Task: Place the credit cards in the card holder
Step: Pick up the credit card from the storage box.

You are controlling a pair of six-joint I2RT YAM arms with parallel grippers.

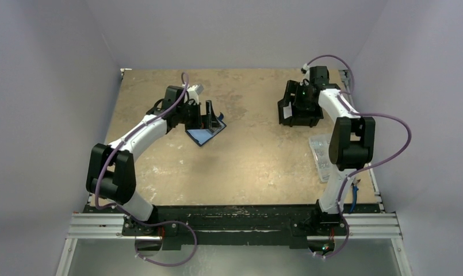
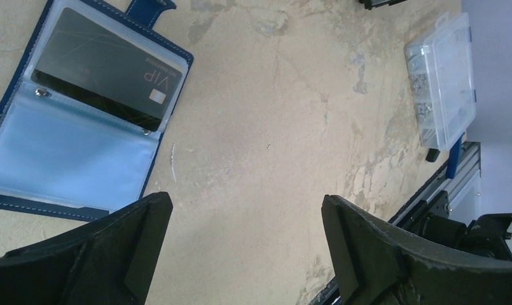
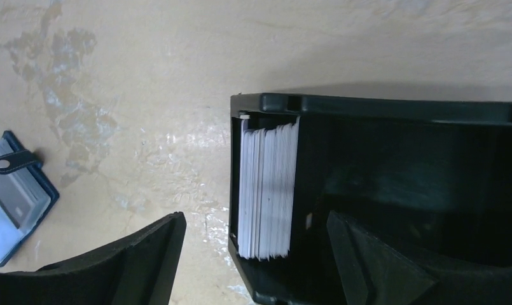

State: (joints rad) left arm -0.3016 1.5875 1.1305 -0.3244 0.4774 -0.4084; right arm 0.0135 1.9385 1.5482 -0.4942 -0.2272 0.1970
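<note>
The navy card holder (image 2: 69, 149) lies open on the table, pale blue sleeves up, with a black VIP credit card (image 2: 103, 70) in its upper sleeve. My left gripper (image 2: 247, 244) hovers open just beside it, nothing between the fingers; from above, the gripper (image 1: 209, 122) stands over the card holder (image 1: 205, 137). A stack of white-edged credit cards (image 3: 269, 190) stands on edge at the left end of a black box (image 3: 399, 108). My right gripper (image 3: 256, 254) is open astride that box wall and the stack, one finger outside, one inside. It holds nothing.
The black box (image 1: 285, 112) sits at the back right under my right gripper (image 1: 302, 108). A clear plastic compartment box (image 1: 321, 155) lies near the right table edge, also in the left wrist view as the clear box (image 2: 444, 79). The card holder (image 3: 14, 197) shows far left in the right wrist view.
</note>
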